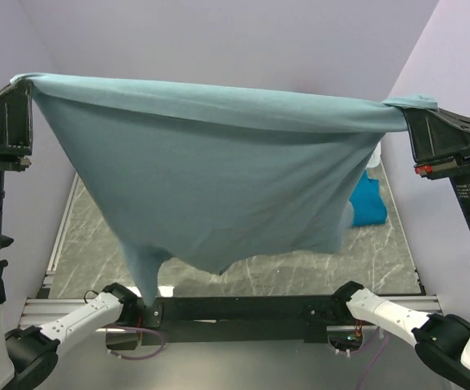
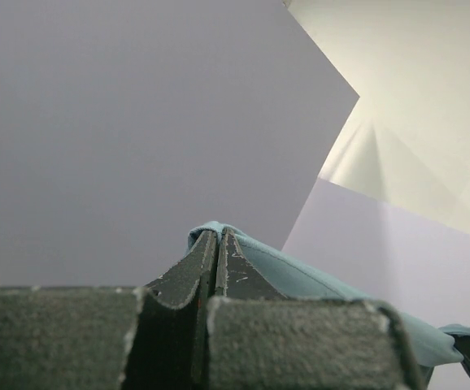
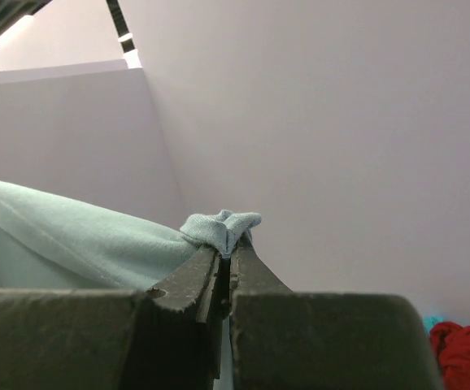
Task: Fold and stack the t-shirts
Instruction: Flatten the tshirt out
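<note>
The large dusty grey-blue t-shirt [image 1: 219, 162] hangs stretched high in the air between my two grippers, its lower part drooping toward the near edge of the table. My left gripper [image 1: 25, 83] is shut on its left edge, seen pinched in the left wrist view [image 2: 217, 234]. My right gripper [image 1: 406, 107] is shut on its right edge, where a bunch of cloth [image 3: 223, 227] sticks out past the fingertips. A bright turquoise t-shirt [image 1: 368, 203] lies on the table at the right, partly hidden by the hanging shirt. A red t-shirt [image 3: 467, 353] shows in the right wrist view.
The table top [image 1: 89, 252] is grey marble-patterned with a metal rail along its left side. Pale lilac walls [image 1: 243, 41] enclose the back and sides. The arm bases [image 1: 243, 313] sit on a black bar at the near edge.
</note>
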Robot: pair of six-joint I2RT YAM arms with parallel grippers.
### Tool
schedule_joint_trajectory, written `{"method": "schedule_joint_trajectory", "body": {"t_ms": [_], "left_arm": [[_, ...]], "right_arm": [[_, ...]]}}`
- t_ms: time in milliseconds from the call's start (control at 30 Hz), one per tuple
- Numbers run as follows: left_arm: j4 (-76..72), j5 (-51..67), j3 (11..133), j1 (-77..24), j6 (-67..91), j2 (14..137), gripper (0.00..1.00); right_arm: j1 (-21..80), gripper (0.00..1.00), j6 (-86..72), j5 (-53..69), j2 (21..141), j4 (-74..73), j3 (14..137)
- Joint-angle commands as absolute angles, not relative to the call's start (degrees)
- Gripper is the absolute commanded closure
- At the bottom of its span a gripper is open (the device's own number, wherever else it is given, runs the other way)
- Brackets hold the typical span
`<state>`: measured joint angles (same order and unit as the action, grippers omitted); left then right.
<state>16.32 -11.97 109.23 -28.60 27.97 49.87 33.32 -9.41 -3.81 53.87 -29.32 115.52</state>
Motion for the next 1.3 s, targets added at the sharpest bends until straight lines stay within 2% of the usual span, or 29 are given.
{"method": "schedule_joint_trajectory", "body": {"t_ms": [0, 67, 200, 300, 400, 433, 533, 633, 667, 733, 800, 1000, 1100, 1167, 1200, 1267], "left_arm": [[14.0, -12.6, 111.4, -28.4, 24.3, 53.0, 0.99], [12.2, -14.0, 109.9, -28.4, 22.9, 53.7, 0.99], [10.2, -23.9, 106.7, -28.4, 20.5, 57.9, 0.99], [10.0, -30.1, 106.9, -28.3, 17.6, 63.3, 0.99], [11.1, -28.7, 108.5, -24.7, 19.1, 68.9, 0.99], [11.4, -24.9, 109.8, -20.8, 20.1, 70.3, 0.99], [10.5, -18.4, 113.8, -14.2, 23.3, 76.7, 0.99], [10.8, -10.8, 124.3, -6.3, 29.1, 85.8, 0.99], [10.2, -5.2, 127.0, -4.5, 29.9, 89.8, 0.99], [10.3, -2.3, 135.9, -0.3, 32.9, 93.3, 0.99], [9.2, 1.8, 140.0, 3.1, 36.1, 95.7, 0.99], [1.7, 9.6, 132.7, 12.2, 40.0, 88.4, 0.99], [1.5, 7.1, 118.5, 13.9, 37.7, 81.4, 0.99], [0.4, 5.7, 110.9, 13.9, 35.9, 75.0, 0.98], [0.4, 4.9, 102.2, 13.9, 34.6, 72.5, 0.96], [0.4, 2.6, 91.9, 13.9, 34.5, 64.7, 0.92]], "right_arm": [[32.9, 1.00, -7.0, -3.8, 55.9, -27.2, 116.9], [33.0, 1.00, -6.5, -4.2, 56.9, -26.0, 115.8], [32.9, 1.00, -5.4, -10.4, 60.6, -22.2, 112.6], [32.8, 1.00, -3.3, -14.5, 63.2, -13.0, 106.1], [31.2, 1.00, -2.8, -15.4, 69.1, -9.7, 106.0], [30.7, 1.00, -3.2, -13.9, 71.0, -9.4, 106.9], [28.0, 1.00, -3.7, -11.7, 79.0, -7.4, 111.5], [25.8, 1.00, -5.8, -9.8, 89.3, -7.1, 123.1], [25.4, 1.00, -6.4, -8.2, 94.7, -9.4, 132.1], [24.7, 1.00, -6.6, -6.9, 99.3, -12.0, 144.1], [24.3, 1.00, -6.7, -4.0, 101.3, -11.1, 146.7], [23.6, 1.00, -9.4, 1.0, 90.7, -1.7, 130.0], [23.6, 1.00, -9.5, 5.1, 87.3, -3.9, 123.4], [23.6, 1.00, -9.2, 9.9, 83.5, -4.2, 115.0], [23.6, 1.00, -9.2, 11.3, 81.8, -3.8, 111.0], [23.6, 1.00, -9.8, 16.1, 76.6, -0.4, 97.0]]}}
